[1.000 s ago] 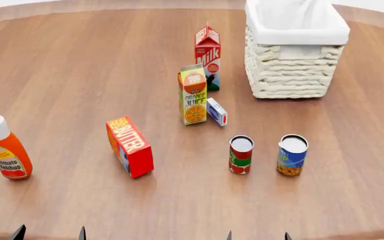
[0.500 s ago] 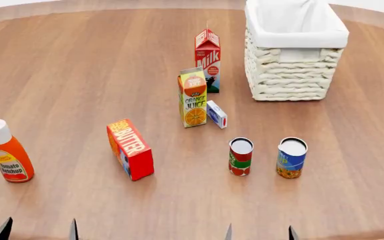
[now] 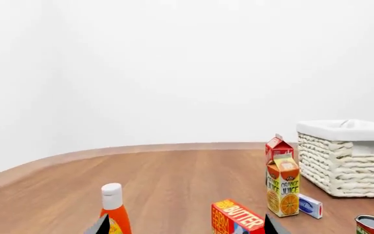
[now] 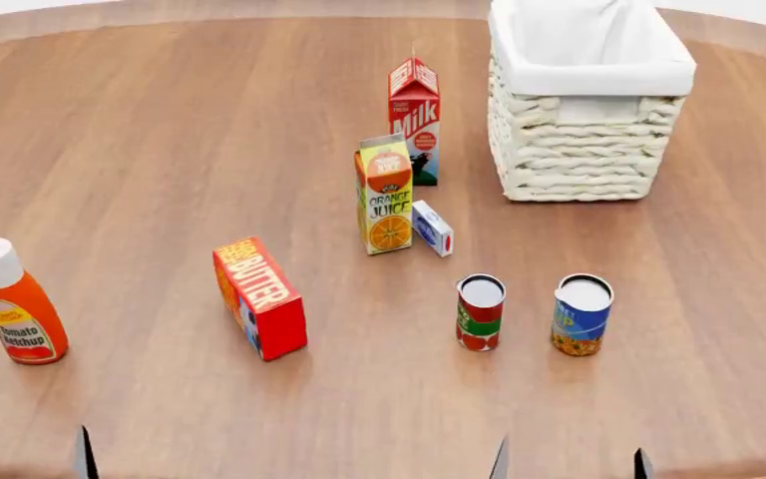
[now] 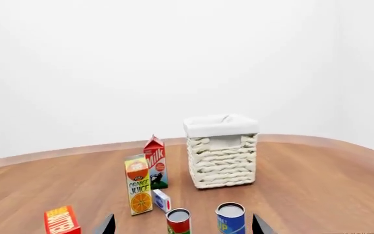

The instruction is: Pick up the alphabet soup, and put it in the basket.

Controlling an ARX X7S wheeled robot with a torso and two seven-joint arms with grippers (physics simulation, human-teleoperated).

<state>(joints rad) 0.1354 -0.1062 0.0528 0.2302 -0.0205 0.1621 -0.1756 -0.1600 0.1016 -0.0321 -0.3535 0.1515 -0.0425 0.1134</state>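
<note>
The alphabet soup (image 4: 582, 314) is a short can with a silver top and a blue label, standing upright at the front right of the wooden table; the right wrist view shows it too (image 5: 231, 218). Behind it stands the cream wicker basket (image 4: 582, 150) with its white liner, seen too in the right wrist view (image 5: 223, 161) and the left wrist view (image 3: 349, 165). My right gripper (image 4: 571, 465) is open at the near table edge, in line with the soup and well short of it, nothing between its fingers (image 5: 183, 225). My left gripper (image 3: 187, 226) is open and empty; only one of its fingertips (image 4: 85, 457) shows in the head view.
A red-and-green can (image 4: 481, 311) stands just left of the soup. Orange juice carton (image 4: 386, 195), milk carton (image 4: 414, 115) and a small blue-white box (image 4: 433, 228) are mid-table. A butter box (image 4: 260, 295) and a ketchup bottle (image 4: 17, 304) are on the left.
The right gripper's fingertips have shifted right along the near edge, now bracketing the line to the soup. Only one left fingertip shows in the head view now. No object moved.
</note>
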